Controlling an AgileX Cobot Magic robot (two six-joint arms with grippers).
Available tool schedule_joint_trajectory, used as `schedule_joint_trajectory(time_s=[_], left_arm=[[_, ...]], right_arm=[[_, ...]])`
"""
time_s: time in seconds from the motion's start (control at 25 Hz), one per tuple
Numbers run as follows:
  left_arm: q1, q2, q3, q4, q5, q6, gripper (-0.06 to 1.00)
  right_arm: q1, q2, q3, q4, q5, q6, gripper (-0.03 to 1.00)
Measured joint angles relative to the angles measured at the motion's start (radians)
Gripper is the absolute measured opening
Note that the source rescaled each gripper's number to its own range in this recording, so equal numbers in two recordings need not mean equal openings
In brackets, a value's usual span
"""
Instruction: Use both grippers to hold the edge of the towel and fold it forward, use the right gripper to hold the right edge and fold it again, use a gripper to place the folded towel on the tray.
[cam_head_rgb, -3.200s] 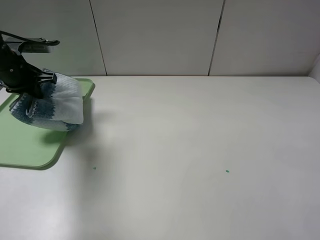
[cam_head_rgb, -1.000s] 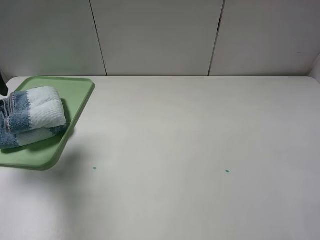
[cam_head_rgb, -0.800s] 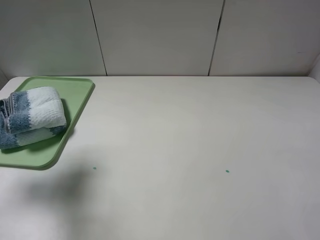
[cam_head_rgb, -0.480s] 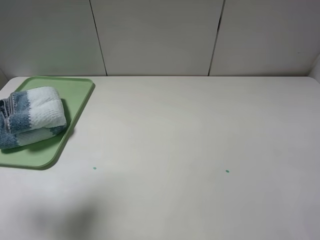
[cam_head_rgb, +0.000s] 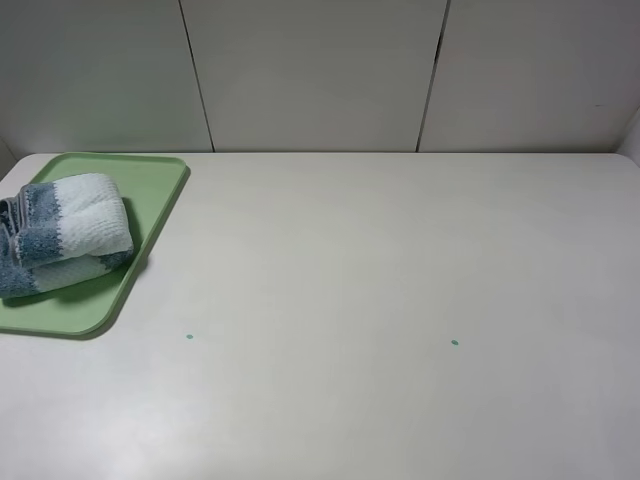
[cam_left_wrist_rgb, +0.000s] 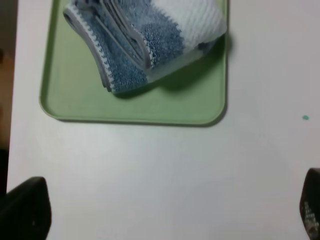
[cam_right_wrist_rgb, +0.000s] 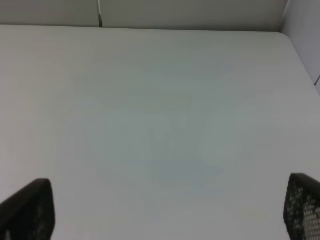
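Observation:
The folded towel (cam_head_rgb: 62, 232), with pale and dark blue stripes, lies on the light-green tray (cam_head_rgb: 155, 180) at the table's far left. It also shows in the left wrist view (cam_left_wrist_rgb: 145, 40) on the tray (cam_left_wrist_rgb: 75, 100). Neither arm shows in the exterior high view. My left gripper (cam_left_wrist_rgb: 165, 210) is open and empty, its fingertips (cam_left_wrist_rgb: 25, 210) spread wide over bare table, well back from the tray. My right gripper (cam_right_wrist_rgb: 165, 205) is open and empty over bare table, its fingertips (cam_right_wrist_rgb: 27, 207) far apart.
The white table (cam_head_rgb: 380, 270) carries two small green dots (cam_head_rgb: 189, 336) (cam_head_rgb: 455, 342). A panelled wall (cam_head_rgb: 320, 70) stands along the back edge. The table's left edge (cam_left_wrist_rgb: 12, 100) shows beside the tray in the left wrist view.
The left arm has let go of the towel on the tray and has drawn back out of the exterior high view. Its shadow has slid off the table's front left.

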Motion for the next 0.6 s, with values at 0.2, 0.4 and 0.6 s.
schedule_joint_trajectory(time_s=[0.2,0.4,0.6], left_arm=[[0.000,-0.224,0.094,-0.033,-0.001,-0.046,1.00],[-0.031,-0.402,0.201,-0.038,-0.002,-0.087,1.00],[-0.109,-0.517,0.329,-0.038,-0.075,-0.091,1.00]], right_arm=[[0.000,0.000,0.000,0.000,0.000,0.000,1.00],[0.000,0.000,0.000,0.000,0.000,0.000,1.00],[0.000,0.000,0.000,0.000,0.000,0.000,1.00]])
